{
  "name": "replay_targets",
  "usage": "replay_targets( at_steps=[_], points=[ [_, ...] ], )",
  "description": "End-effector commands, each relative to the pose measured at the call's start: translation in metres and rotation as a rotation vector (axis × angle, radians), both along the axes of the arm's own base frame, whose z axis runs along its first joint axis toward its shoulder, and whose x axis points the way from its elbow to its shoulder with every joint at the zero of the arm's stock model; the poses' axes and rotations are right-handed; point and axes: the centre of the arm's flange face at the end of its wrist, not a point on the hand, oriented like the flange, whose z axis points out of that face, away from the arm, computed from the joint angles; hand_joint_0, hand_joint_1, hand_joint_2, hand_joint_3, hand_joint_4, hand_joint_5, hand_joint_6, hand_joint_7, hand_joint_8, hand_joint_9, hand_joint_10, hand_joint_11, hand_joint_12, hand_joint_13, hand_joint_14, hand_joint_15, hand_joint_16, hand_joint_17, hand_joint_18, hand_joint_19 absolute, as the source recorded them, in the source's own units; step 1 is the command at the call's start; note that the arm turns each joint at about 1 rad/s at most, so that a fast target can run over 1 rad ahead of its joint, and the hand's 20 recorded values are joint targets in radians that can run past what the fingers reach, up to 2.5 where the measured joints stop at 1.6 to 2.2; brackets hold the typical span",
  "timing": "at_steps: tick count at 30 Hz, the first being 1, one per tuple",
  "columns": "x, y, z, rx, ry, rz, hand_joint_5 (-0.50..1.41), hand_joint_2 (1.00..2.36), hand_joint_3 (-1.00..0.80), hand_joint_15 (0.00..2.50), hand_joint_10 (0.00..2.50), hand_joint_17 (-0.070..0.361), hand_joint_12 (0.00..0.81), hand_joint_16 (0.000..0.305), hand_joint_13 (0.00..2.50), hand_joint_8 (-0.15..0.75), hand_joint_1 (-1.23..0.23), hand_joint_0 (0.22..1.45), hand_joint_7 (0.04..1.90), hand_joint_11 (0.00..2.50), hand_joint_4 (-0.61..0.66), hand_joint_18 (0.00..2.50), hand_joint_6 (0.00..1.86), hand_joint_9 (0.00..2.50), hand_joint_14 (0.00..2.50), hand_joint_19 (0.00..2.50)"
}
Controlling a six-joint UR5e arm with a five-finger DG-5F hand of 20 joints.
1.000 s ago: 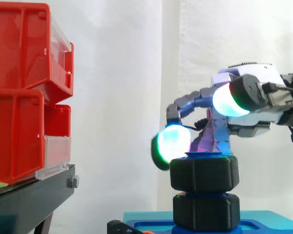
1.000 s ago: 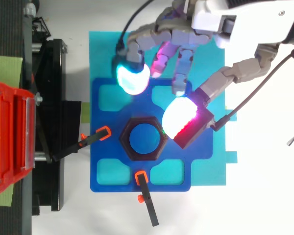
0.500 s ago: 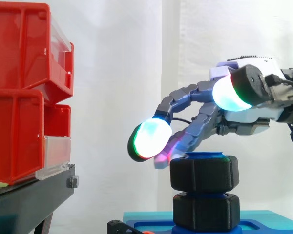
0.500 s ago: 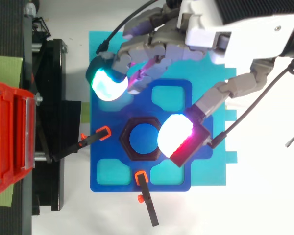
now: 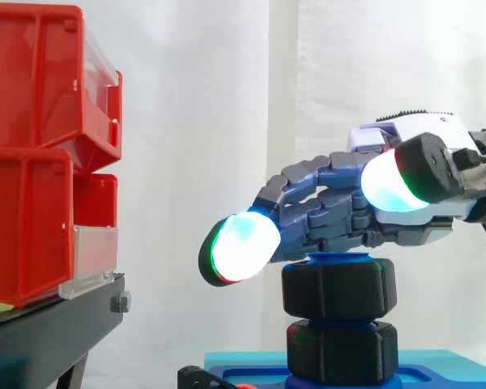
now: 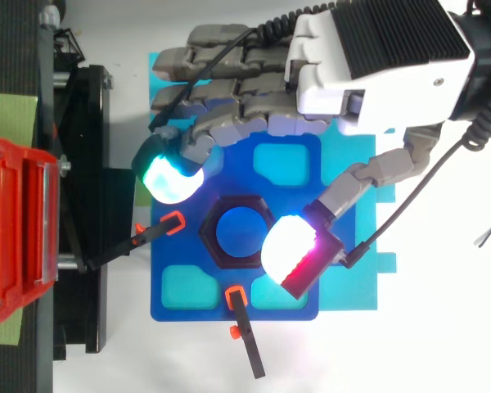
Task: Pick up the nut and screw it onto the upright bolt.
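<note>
Though already sitting atop the upright bolt (image 6: 237, 232), probably not fully screwed down: nut (image 5: 338, 288) | hand (image 6: 368, 65): hovering just above, fingers spread, clasping nothing | done: pick, placement | left: likely more turns

We can read no text, number, label or sign here: none on the bins (image 5: 32, 97), none on the nut (image 5: 336, 289), none on the hand (image 6: 376, 57).
</note>
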Motion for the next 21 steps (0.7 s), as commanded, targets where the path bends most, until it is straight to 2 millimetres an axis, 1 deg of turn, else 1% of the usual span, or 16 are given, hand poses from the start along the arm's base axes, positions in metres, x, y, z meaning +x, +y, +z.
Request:
replay_targets(
  at_steps=[1, 4, 11, 12, 21],
  points=[
    [-0.005, 0.0, -0.011, 0.001, 0.023, 0.001, -0.23, 1.0, -0.5, 0.0, 0.0, 0.137, 0.379, 0.061, 0.0, 0.228, -0.46, 0.4, 0.55, 0.0, 0.1, 0.0, 0.5, 0.21, 0.0, 0.0],
    [-0.009, 0.0, -0.021, 0.003, 0.033, 0.001, -0.23, 1.0, -0.5, 0.0, 0.0, 0.135, 0.379, 0.06, 0.0, 0.233, -0.46, 0.4, 0.56, 0.0, 0.11, 0.0, 0.5, 0.23, 0.0, 0.0],
    [-0.008, 0.002, -0.021, 0.007, 0.02, 0.003, -0.2, 1.0, -0.5, 0.0, 0.0, 0.131, 0.383, 0.058, 0.03, 0.252, -0.46, 0.41, 0.64, 0.0, 0.16, 0.0, 0.5, 0.3, 0.0, 0.0],
    [-0.008, 0.002, -0.02, 0.009, 0.018, 0.003, -0.19, 1.0, -0.5, 0.0, 0.0, 0.13, 0.384, 0.058, 0.08, 0.258, -0.49, 0.42, 0.65, 0.0, 0.16, 0.0, 0.5, 0.36, 0.0, 0.0],
    [-0.007, 0.003, -0.018, 0.019, 0.011, 0.004, -0.18, 1.0, -0.5, 0.0, 0.0, 0.127, 0.38, 0.057, 0.11, 0.263, -0.49, 0.42, 0.66, 0.0, 0.17, 0.0, 0.5, 0.39, 0.0, 0.0]
  ],
)
